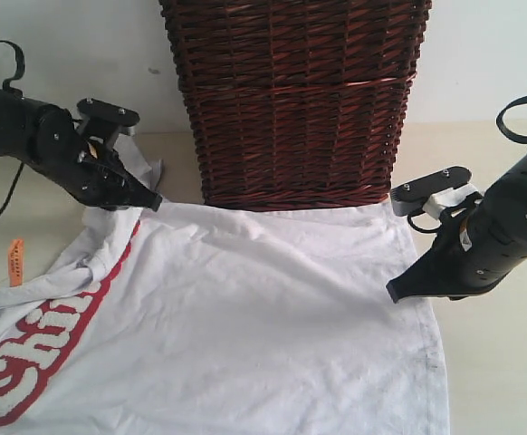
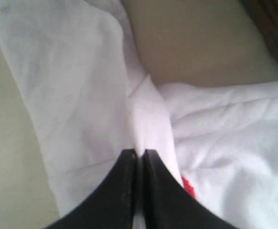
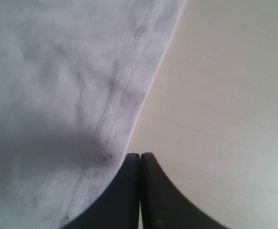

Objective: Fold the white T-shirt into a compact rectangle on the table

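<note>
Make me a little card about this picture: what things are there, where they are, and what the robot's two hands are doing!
shirt: white T-shirt, mostly spread out on the table, not yet a neat rectangle
letters: red-outlined letters on the shirt, on the left arm's side
basket: dark wicker basket standing behind the shirt
tag: small orange tag by the shirt's edge
left gripper: jaws closed on a raised fold of the shirt
right gripper: jaws shut, tips at the shirt's hemmed edge, no cloth seen between them
</note>
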Robot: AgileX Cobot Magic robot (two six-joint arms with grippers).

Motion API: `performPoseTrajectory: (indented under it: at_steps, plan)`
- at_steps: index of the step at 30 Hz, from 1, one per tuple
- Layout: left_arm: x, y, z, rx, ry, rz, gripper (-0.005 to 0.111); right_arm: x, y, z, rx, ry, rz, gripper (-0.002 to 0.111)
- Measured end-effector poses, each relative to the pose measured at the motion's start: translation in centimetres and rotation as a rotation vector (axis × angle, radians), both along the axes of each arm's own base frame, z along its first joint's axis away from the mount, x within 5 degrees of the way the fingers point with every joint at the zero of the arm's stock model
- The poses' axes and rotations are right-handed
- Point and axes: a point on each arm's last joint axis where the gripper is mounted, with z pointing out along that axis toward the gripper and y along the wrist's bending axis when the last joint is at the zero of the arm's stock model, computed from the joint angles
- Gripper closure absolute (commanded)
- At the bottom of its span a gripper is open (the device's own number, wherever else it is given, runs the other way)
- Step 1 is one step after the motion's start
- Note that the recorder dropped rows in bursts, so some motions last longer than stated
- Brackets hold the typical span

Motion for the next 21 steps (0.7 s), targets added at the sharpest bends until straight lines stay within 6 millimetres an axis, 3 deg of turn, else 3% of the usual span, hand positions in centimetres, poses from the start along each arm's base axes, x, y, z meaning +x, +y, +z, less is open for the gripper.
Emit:
performPoseTrajectory:
  at_steps: [5, 7, 10, 14, 16, 21]
  plan:
    - [0.2, 1.1, 3.0, 0.173, -0.071, -0.116, 0.107, 0.0, 0.0, 0.0, 0.002, -0.001, -0.001, 0.108]
    - [0.8, 2.8, 3.8, 0.290, -0.057, -0.128, 0.107, 0.0, 0.0, 0.0, 0.002, -0.001, -0.001, 0.108]
    - [2.1, 7.3, 5.3, 0.455, -0.063, -0.051, 0.107, 0.0, 0.0, 0.0, 0.002, -0.001, -0.001, 0.108]
    - [2.7, 11.5, 5.8, 0.516, -0.077, 0.011, 0.104, 0.0, 0.0, 0.0, 0.002, -0.001, -0.001, 0.108]
    - [2.9, 12.6, 5.3, 0.510, -0.076, 0.027, 0.096, 0.0, 0.0, 0.0, 0.002, -0.001, -0.001, 0.108]
    - [3.6, 14.9, 3.5, 0.453, -0.087, 0.096, 0.058, 0.0, 0.0, 0.0, 0.002, -0.001, -0.001, 0.108]
